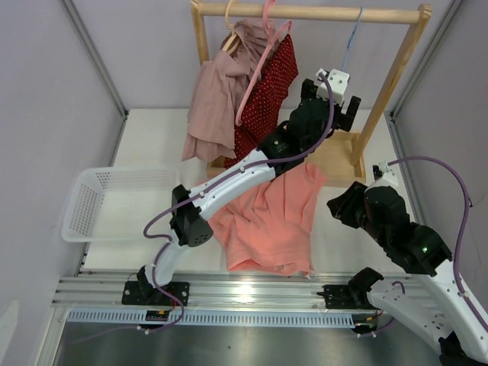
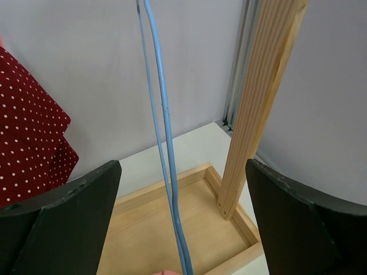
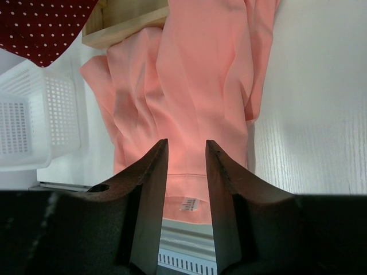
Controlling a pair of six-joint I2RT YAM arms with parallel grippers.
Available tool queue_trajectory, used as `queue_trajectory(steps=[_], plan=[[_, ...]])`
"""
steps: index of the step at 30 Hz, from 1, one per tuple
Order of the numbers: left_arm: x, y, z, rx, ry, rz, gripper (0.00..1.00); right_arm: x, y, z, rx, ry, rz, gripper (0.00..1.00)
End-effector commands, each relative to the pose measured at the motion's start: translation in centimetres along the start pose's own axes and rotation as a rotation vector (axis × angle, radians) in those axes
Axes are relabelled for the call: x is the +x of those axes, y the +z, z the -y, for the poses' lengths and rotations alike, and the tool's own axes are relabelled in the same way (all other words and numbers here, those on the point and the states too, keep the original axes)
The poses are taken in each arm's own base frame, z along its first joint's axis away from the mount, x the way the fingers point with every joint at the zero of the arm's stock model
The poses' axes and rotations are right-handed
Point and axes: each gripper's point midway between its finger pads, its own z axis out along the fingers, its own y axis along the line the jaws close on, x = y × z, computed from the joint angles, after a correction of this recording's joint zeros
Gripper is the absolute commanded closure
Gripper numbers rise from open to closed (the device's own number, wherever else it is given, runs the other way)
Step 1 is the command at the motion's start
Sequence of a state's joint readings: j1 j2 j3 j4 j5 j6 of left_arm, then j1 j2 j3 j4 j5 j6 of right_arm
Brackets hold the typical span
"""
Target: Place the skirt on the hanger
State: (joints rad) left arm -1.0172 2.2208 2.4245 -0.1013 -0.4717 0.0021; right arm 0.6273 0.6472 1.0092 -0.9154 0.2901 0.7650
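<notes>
A: Overhead view, left side. What stands there?

B: A white mesh basket (image 1: 76,183) on the table (image 1: 152,130), well apart from the clothes. Behind it is a wooden rack (image 1: 320,13). Near the left end of its rail a dusty mauve garment (image 1: 217,99) hangs on a pale wooden hanger (image 1: 229,30). Just beside it a dark red dotted garment (image 1: 267,95) hangs on a pink hanger (image 1: 263,61).

A: And the skirt?

B: The skirt (image 1: 271,221) lies crumpled on the table in front of the rack's base tray (image 1: 335,156), its upper edge reaching the tray. The left arm crosses above its upper part. In the right wrist view the same salmon fabric (image 3: 195,74) fills the middle, with the basket (image 3: 34,114) to its left.

A: Where is the hanger?

B: The hanger (image 1: 351,42) hangs by its hook near the right end of the rail, beside the right post (image 1: 389,84). In the left wrist view its two thin blue wires (image 2: 165,114) run down over the tray (image 2: 132,223), with the dotted garment (image 2: 28,126) to the left and the post (image 2: 258,103) to the right.

A: State of the left gripper?

B: The left gripper (image 1: 333,103) is raised to the hanger. Its fingers (image 2: 57,223) are spread wide on either side of the wires (image 2: 182,166), touching neither and grasping nothing.

A: And the right gripper?

B: The right gripper (image 1: 339,206) sits just right of the skirt. Its fingers (image 3: 149,195) stand a narrow gap apart (image 3: 186,146), hovering over the fabric and gripping nothing.
</notes>
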Motion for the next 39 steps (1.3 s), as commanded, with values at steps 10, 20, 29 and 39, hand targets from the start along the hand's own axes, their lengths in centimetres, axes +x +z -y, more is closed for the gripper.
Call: queue_trajectory(steps=[10,20,29,39], plan=[[-4.1,0.0,-1.7,-0.088,-0.002,0.157,0.52,0.3,0.0,0.5,-0.005,-0.022,0.002,0.70],[-7.2,-0.3,-1.9,-0.084,0.024,0.232,1.00,0.5,0.3,0.6,0.000,-0.027,-0.002,0.72],[-10.6,-1.3,-2.8,-0.108,0.001,0.322,1.00,0.7,0.4,0.7,0.001,-0.037,-0.009,0.73],[-11.5,-3.2,-3.7,-0.104,0.021,0.326,1.00,0.9,0.8,0.8,0.008,-0.042,-0.012,0.73]])
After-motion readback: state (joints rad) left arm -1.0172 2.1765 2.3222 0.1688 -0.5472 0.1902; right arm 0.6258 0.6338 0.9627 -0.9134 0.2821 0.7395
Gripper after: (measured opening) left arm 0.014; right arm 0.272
